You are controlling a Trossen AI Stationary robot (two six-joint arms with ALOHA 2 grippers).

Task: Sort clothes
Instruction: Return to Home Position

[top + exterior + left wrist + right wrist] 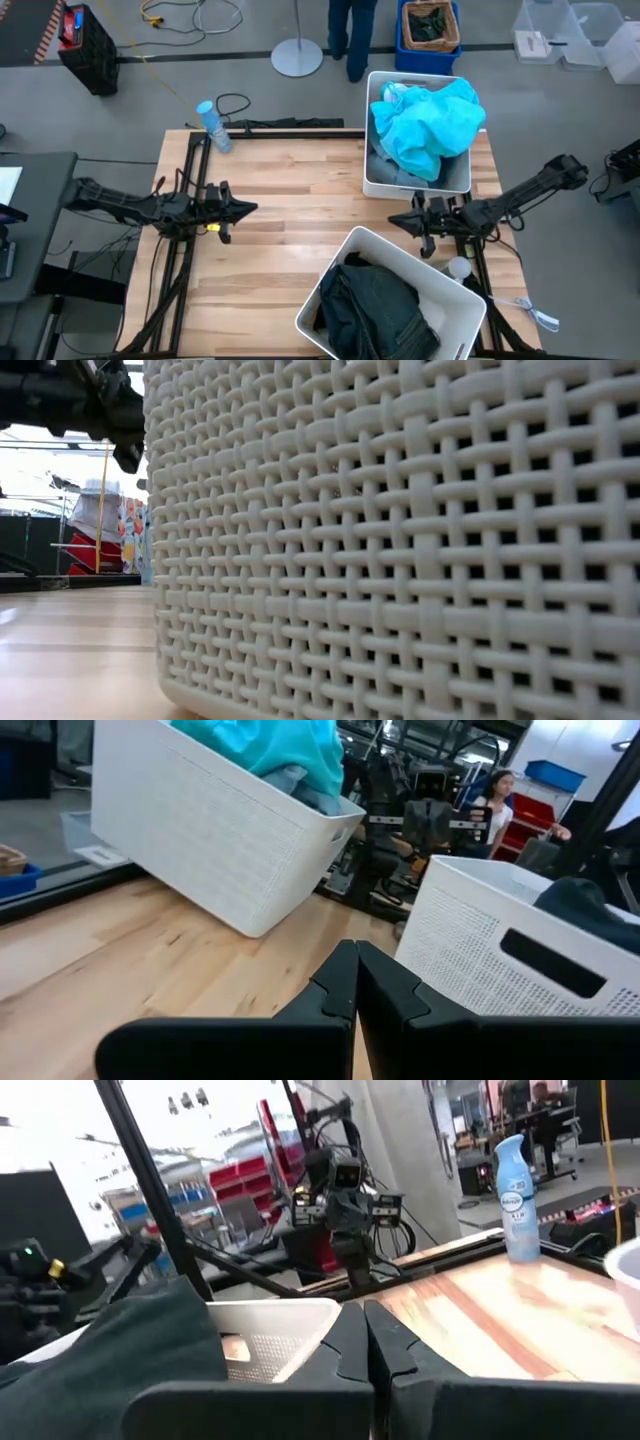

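Note:
The bright turquoise top (pixel 430 125) lies heaped on a pale blue denim piece (pixel 392 170) in the white bin (pixel 372 110) at the table's far right. Dark jeans (pixel 375 310) fill the white bin (pixel 335 270) at the near edge; they show too in the right wrist view (pixel 120 1355). My left gripper (pixel 250 208) hangs shut over the table's left side, holding nothing. My right gripper (pixel 395 218) hangs shut between the two bins, holding nothing. Its shut fingers (pixel 362 1342) show in its wrist view, as my left gripper's fingers (pixel 355 985) do in theirs.
A blue spray bottle (pixel 213 125) stands at the table's far left corner. Bare wood (pixel 290 210) lies between the two grippers. A person (pixel 352 35) stands beyond the far edge next to a blue crate (pixel 430 28). The near bin's woven wall (pixel 400 540) fills the low view.

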